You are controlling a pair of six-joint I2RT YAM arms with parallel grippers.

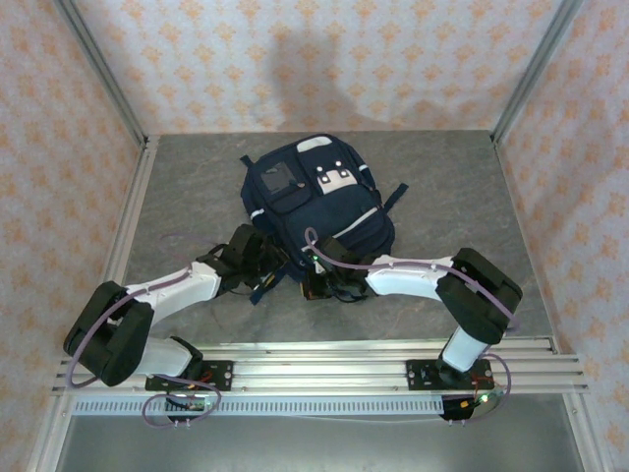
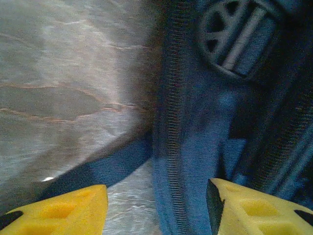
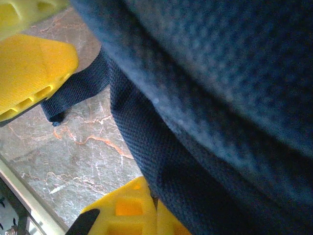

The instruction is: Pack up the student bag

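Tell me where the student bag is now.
In the top view, the student bag lies in the middle of the grey table, toward the far wall; the left gripper and right gripper are at its near edge.

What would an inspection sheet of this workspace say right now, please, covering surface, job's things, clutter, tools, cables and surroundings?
Surface: grey marbled table top, no spills seen.
Job's things: navy student bag lying mid-table, front pocket up; a strap trails on the table.
Clutter: nothing seen.
Grippers: left tool open, fingers either side of a zip edge; right tool shut against the bag's fabric, a pinch cannot be told.
Cables: purple cables run along both arms.
Surroundings: patterned walls on three sides; aluminium rail at the near edge.
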